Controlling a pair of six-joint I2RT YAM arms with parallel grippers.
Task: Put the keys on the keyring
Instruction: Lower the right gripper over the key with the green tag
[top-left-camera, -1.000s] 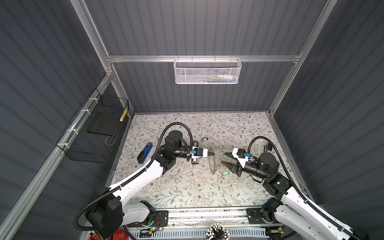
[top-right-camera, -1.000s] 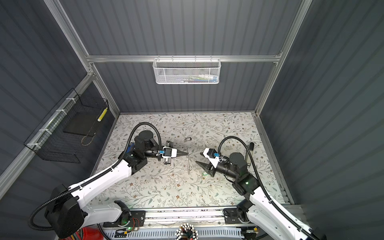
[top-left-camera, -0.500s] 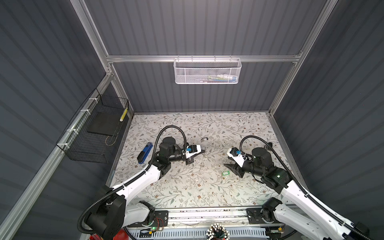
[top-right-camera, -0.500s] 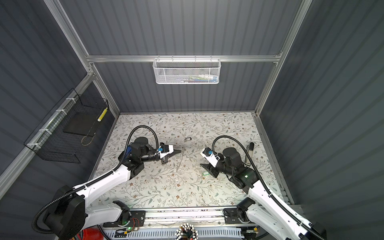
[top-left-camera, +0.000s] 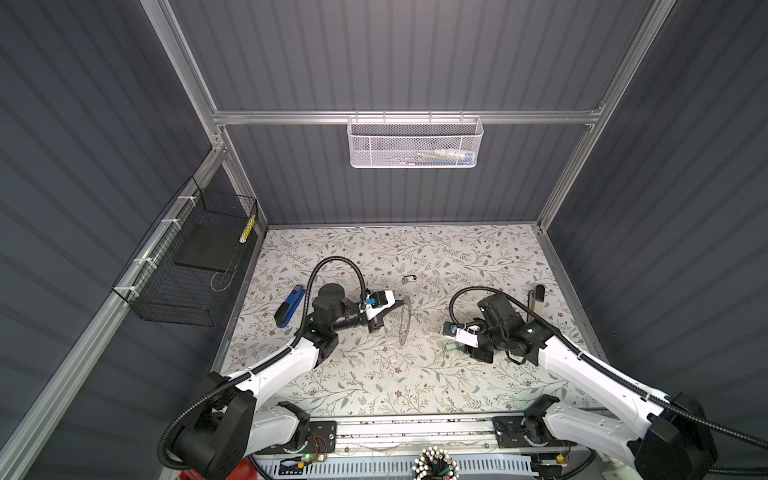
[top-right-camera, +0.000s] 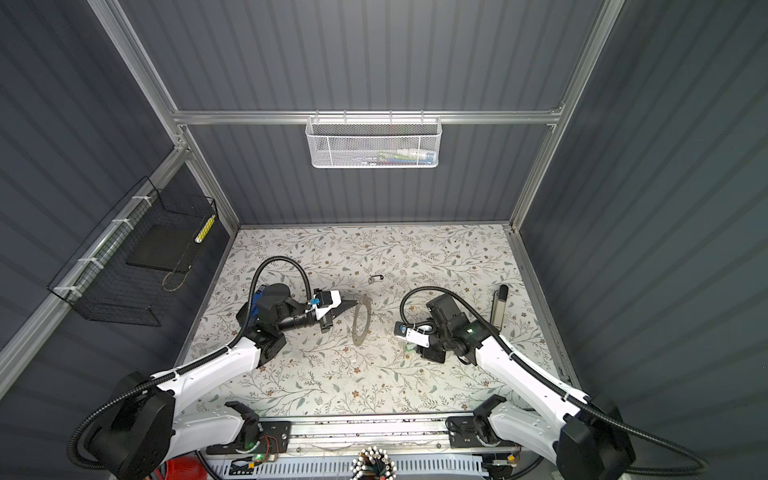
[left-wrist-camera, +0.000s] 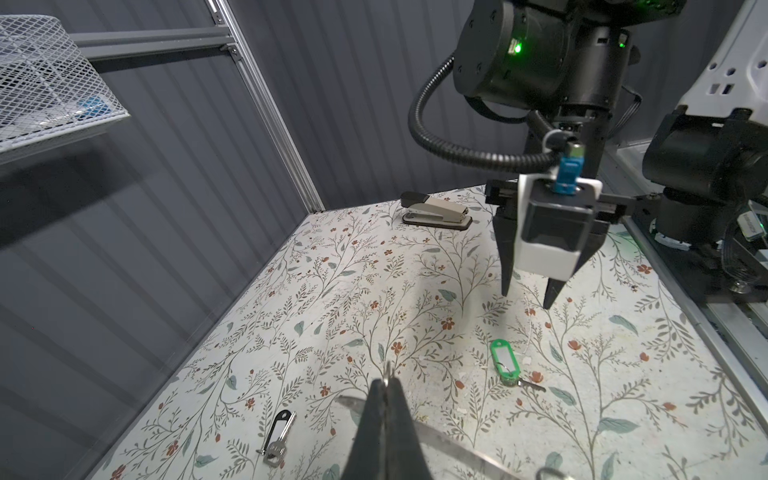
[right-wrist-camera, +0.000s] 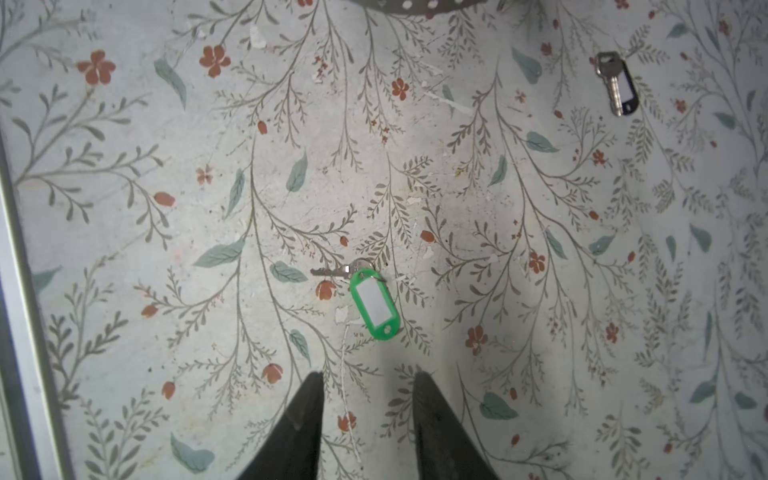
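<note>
My left gripper (left-wrist-camera: 386, 380) is shut on the rim of the keyring (top-left-camera: 405, 320), a thin grey metal ring held on edge above the table; both top views show it (top-right-camera: 360, 320). The green-tagged key (right-wrist-camera: 374, 303) lies flat on the floral table. My right gripper (right-wrist-camera: 368, 376) points down at a slant just short of that key, open, with nothing between its fingers. The left wrist view shows this gripper (left-wrist-camera: 527, 299) hovering a little above the table beyond the green key (left-wrist-camera: 503, 361). The black-tagged key (left-wrist-camera: 279, 428) lies apart, farther back (top-left-camera: 409, 278).
A blue stapler (top-left-camera: 289, 307) lies beside the left arm. A grey stapler (top-left-camera: 535, 299) lies near the right wall. A white mesh basket (top-left-camera: 415, 143) hangs on the back wall and a black wire basket (top-left-camera: 195, 266) on the left wall.
My right gripper has swung from pointing sideways to pointing down over the green key, and its jaws have narrowed. My left gripper has drawn back slightly leftward with the keyring.
</note>
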